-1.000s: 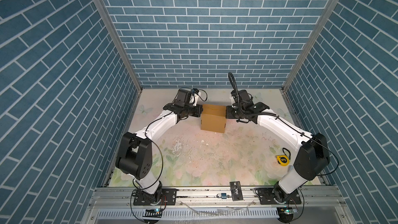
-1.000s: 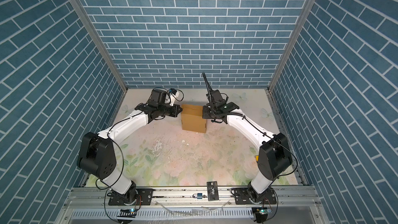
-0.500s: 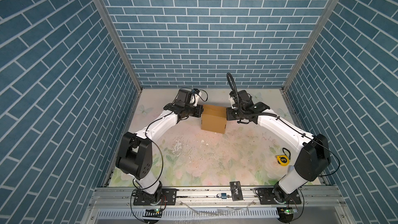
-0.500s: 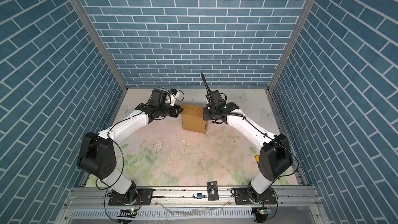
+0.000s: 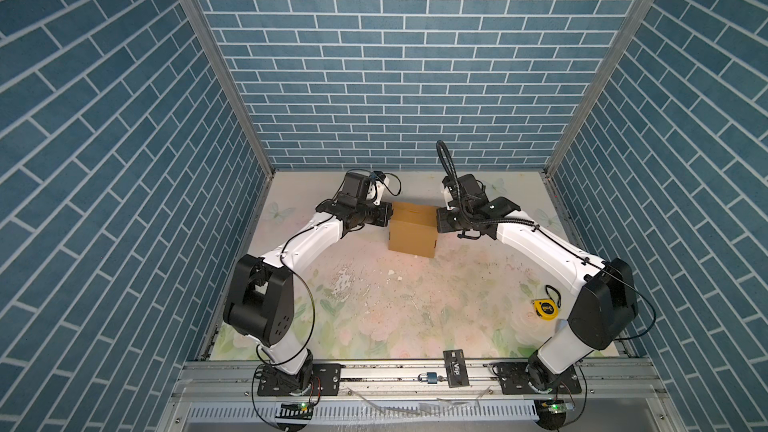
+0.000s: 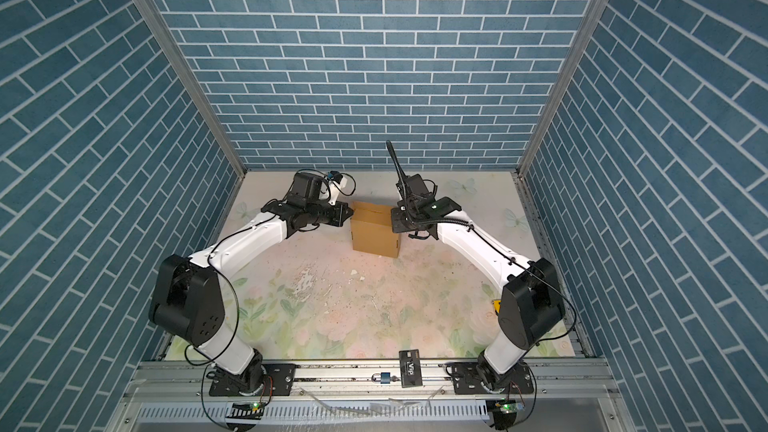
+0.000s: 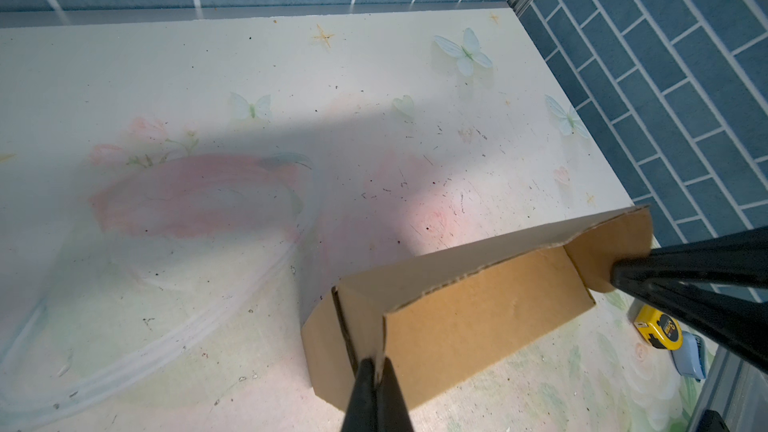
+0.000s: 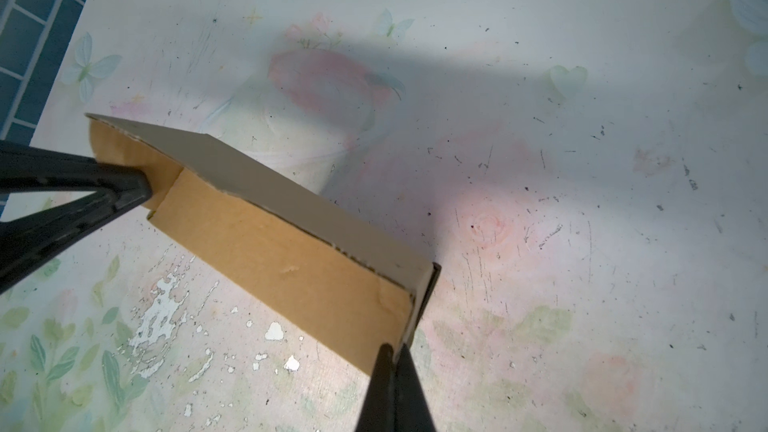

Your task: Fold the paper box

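Jaws of the left gripper [image 7: 376, 363] and right gripper [image 8: 392, 351] pinch shut on opposite end flaps of the paper box [image 7: 478, 317]; the left wrist view adds a yellow tape measure [image 7: 660, 328].

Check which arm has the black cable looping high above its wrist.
The right arm: its thick cable arcs well above the wrist. The left arm has just a thin wire looping low.
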Motion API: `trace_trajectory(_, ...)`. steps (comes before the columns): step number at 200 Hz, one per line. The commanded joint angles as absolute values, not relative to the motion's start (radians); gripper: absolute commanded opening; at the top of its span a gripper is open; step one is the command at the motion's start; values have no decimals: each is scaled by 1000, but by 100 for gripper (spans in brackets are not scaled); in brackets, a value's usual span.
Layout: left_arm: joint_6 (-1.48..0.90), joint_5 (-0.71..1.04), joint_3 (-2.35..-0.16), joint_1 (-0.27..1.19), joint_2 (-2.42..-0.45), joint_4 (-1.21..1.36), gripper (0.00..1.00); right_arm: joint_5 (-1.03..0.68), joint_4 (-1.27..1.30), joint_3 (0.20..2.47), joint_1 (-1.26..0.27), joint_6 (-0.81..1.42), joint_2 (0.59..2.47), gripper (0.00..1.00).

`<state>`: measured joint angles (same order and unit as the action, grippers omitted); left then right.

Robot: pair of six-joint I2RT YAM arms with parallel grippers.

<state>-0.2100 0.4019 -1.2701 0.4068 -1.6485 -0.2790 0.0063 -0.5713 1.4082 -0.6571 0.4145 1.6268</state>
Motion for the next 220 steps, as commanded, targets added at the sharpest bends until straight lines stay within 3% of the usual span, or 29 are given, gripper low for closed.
trace_trajectory(1, -215, 455, -1240, 442, -1680, -370, 1, -2, -600, 1364, -682, 473, 1651, 0)
trace_trajectory(113, -202, 403, -1217, 450, -1705, -337, 1, 78, -516, 1301, -729, 504, 1618, 0)
trace_trajectory(143, -195, 405, -1247, 463, -1707, -370, 1, 61, -554, 1385, -729, 508, 1656, 0)
trace_trajectory(166, -201, 405, -1227, 463, -1700, -347, 1, 74, -570, 1397, -730, 502, 1670, 9)
trace_trajectory(220, -214, 412, -1237, 466, -1709, -345, 1, 98, -604, 1399, -727, 507, 1684, 10)
